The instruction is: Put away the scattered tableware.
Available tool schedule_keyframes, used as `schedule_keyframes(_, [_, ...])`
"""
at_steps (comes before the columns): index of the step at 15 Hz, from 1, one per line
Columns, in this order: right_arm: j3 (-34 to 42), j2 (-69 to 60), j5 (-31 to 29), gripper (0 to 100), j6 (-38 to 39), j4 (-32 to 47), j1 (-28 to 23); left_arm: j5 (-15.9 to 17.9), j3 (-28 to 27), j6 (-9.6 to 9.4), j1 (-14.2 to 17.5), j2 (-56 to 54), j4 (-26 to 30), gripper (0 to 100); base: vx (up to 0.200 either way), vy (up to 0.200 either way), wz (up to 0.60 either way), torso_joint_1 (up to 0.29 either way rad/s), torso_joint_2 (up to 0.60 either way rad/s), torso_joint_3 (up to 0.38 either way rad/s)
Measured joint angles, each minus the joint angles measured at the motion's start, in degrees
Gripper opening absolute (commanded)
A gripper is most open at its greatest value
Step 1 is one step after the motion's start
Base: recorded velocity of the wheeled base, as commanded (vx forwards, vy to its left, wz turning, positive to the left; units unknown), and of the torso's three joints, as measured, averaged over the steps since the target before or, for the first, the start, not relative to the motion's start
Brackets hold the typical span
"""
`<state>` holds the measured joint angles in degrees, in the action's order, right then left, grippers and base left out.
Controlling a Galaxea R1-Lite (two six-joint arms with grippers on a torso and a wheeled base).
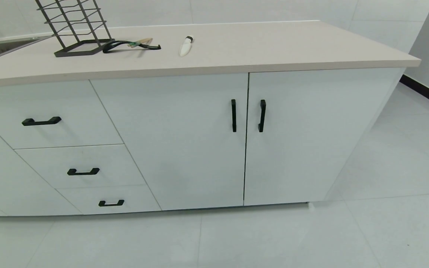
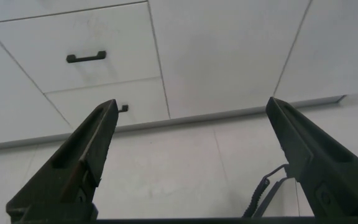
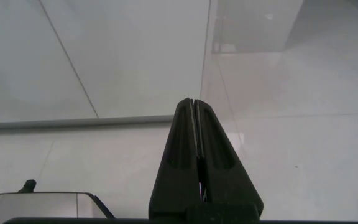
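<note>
– From up top, what's left out on the countertop (image 1: 274,41)?

– Two pieces, both beside the wire rack (image 1: 76,26). A black utensil (image 1: 132,46) lies with one curled end touching the rack's foot. It runs away from the rack, roughly along the counter's front edge, with a wooden piece (image 1: 142,41) lying on it. Past its far tip, near but apart, is a white utensil (image 1: 186,46).

– Which way does the white one point?

– Its long axis runs front to back, a little tilted. The black-capped end points to the wall and the pale, wider end to the counter's edge.

– How would it handle, you reckon?

– Light and stiff, I'd guess, and smooth enough to slip. It lies flat, so I'd pinch it across the middle of the pale body, fingers square to its length and low against the top. The black one looks thin and springy, and I'd take its straight stretch, clear of the rack.

– And the left wrist view?

– The left gripper (image 2: 191,102) hangs high, well above the countertop. Its fingers are spread wide with nothing between them, and it faces the drawers (image 2: 104,74) over the floor (image 2: 185,168).

– The right?

– The right gripper (image 3: 193,102) is about equally high. Its fingers are pressed together on nothing, before the cabinet door (image 3: 135,56).
</note>
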<state>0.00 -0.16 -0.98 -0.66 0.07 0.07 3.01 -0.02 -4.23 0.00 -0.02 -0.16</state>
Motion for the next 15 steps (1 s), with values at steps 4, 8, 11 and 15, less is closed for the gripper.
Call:
schedule_keyframes(4, [0.0,0.0,0.05,0,-0.02,0.02,-0.02,0.02,0.02,0.0,0.0,0.0,0.0,100,0.0,0.2,0.0,0.001,0.0,0.001])
schedule_keyframes(8, [0.0,0.02,0.07,0,-0.02,0.02,0.02,0.0,0.02,-0.04,0.0,0.02,0.0,100,0.0,0.2,0.0,0.004,0.01,0.002])
schedule_keyframes(11, [0.0,0.02,0.09,0,-0.02,0.02,-0.02,-0.01,0.02,-0.06,0.0,0.02,0.0,100,0.2,0.2,0.0,0.005,0.0,0.005])
schedule_keyframes(15, [0.0,0.02,0.07,0,0.06,0.02,0.0,0.0,0.02,0.0,0.0,0.02,0.02,100,0.2,0.05,0.0,-0.001,0.0,0.001])
